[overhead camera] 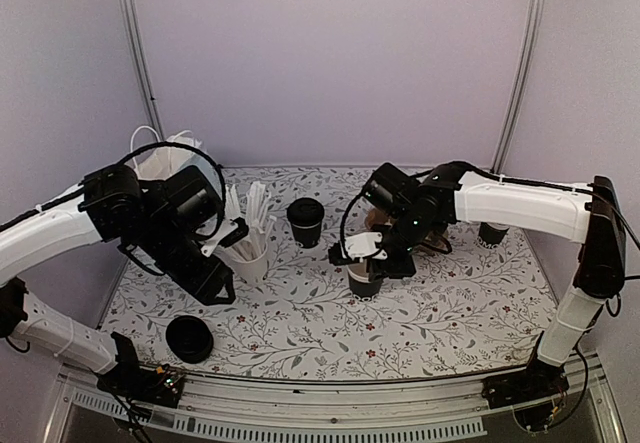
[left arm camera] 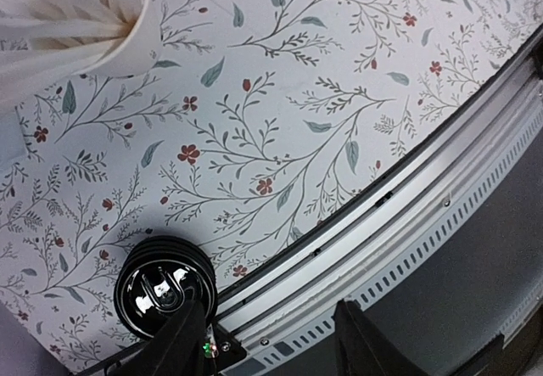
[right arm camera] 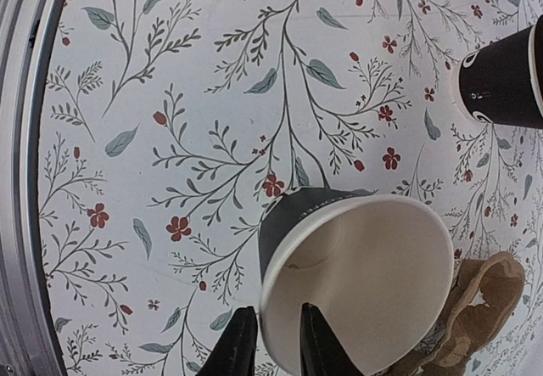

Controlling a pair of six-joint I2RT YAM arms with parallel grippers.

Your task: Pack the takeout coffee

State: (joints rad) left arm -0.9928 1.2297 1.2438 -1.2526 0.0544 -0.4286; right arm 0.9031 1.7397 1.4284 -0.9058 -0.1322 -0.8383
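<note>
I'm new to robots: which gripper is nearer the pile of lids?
Left. The left gripper hovers close beside the lids; the right gripper is across the table, at an open cup.

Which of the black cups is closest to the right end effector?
The unlidded, cream-lined cup mid-table: its rim sits between the right end effector's fingers. The cup behind it and the one at far right stand clear.

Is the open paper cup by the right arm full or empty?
Empty: the right wrist view looks into the unlidded paper cup, showing only its bare cream inside.
</note>
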